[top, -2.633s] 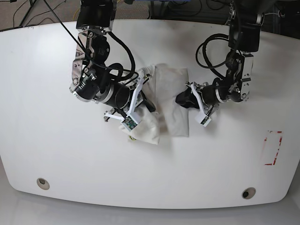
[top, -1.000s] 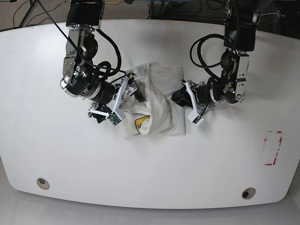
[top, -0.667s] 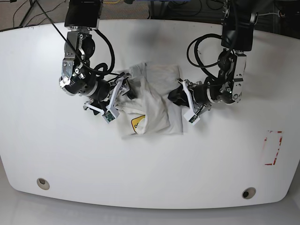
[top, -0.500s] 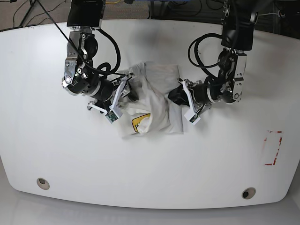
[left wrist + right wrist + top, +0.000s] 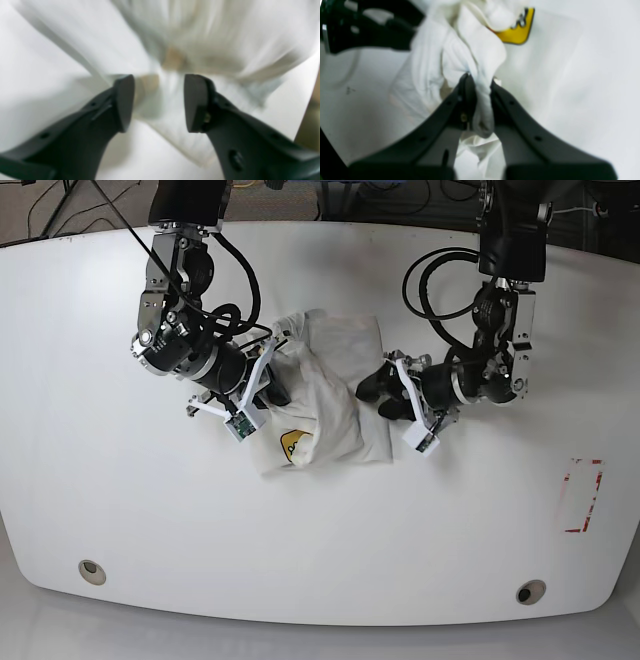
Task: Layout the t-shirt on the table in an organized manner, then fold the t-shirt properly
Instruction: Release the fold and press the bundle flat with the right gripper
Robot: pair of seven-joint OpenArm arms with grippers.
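The white t-shirt [image 5: 330, 385] lies crumpled in the middle of the table [image 5: 450, 530], with a piece of its orange-yellow graphic [image 5: 293, 445] showing at the front left. My right gripper [image 5: 275, 380] is at the shirt's left side. In the right wrist view this gripper [image 5: 480, 82] is shut on a bunched fold of the t-shirt [image 5: 432, 62], just below the yellow graphic [image 5: 517, 32]. My left gripper [image 5: 375, 395] is at the shirt's right edge. In the blurred left wrist view it [image 5: 158, 100] stands open, with the t-shirt [image 5: 200, 37] lying under and beyond its fingers.
Two metal grommet holes [image 5: 92, 571] [image 5: 530, 592] sit near the table's front edge. A red-outlined rectangle [image 5: 581, 495] marks the right side. Both arms with their black cables reach in from the far edge, where the floor shows beyond.
My right gripper has closed on a fold of the t-shirt. My left gripper has opened and let go of the cloth at the right edge. The bundle has shifted slightly.
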